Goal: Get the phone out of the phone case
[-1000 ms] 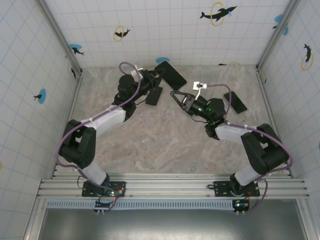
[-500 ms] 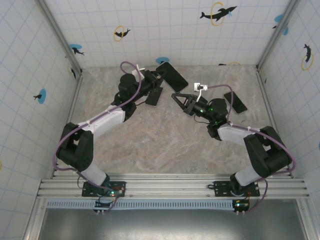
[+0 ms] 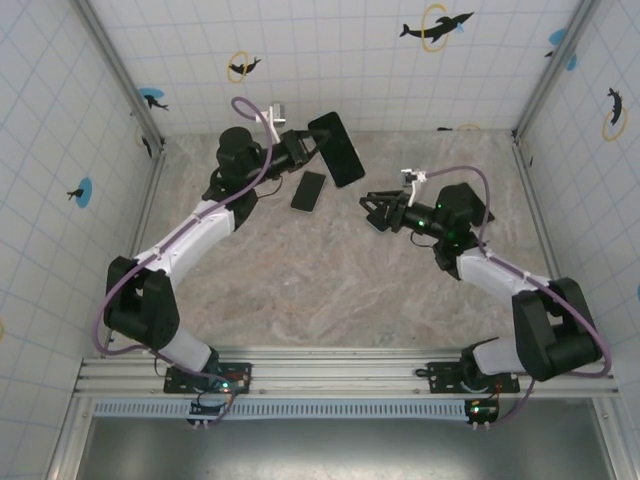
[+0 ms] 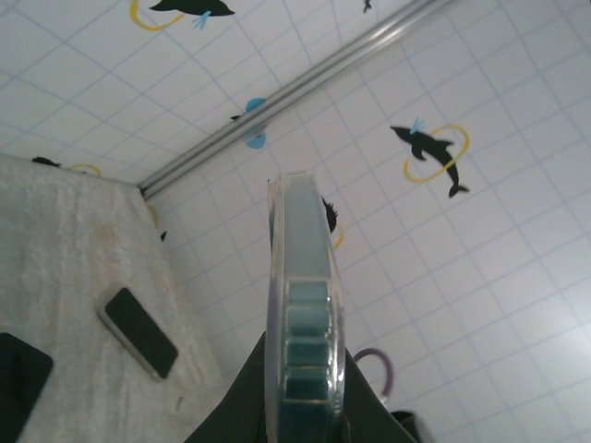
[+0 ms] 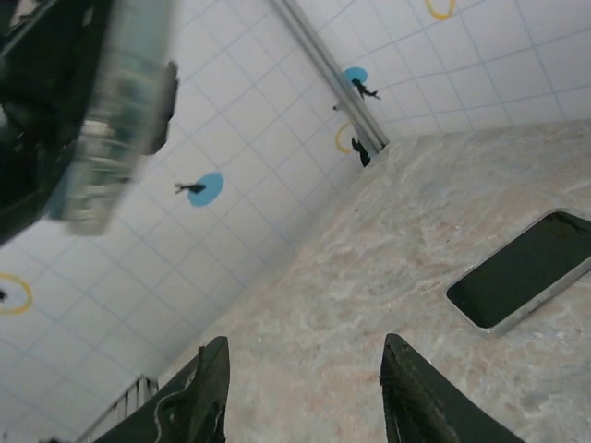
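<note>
Marble tabletop (image 3: 300, 290) below: left hand (image 3: 306, 148) raised high, pinching the phone case (image 3: 337, 148); right hand (image 3: 372, 209) lower, spread apart.

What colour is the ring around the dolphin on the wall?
Yellow. The ring around the black dolphin shows best in the left wrist view.

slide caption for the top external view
Left gripper holds the phone case aloft; right gripper open near a phone on the table.

left arm (image 3: 190, 235), right arm (image 3: 490, 268) — white links, black joints | purple cables (image 3: 243, 106) looped along each | left tool (image 3: 308, 148), right tool (image 3: 368, 208): black fingers
</note>
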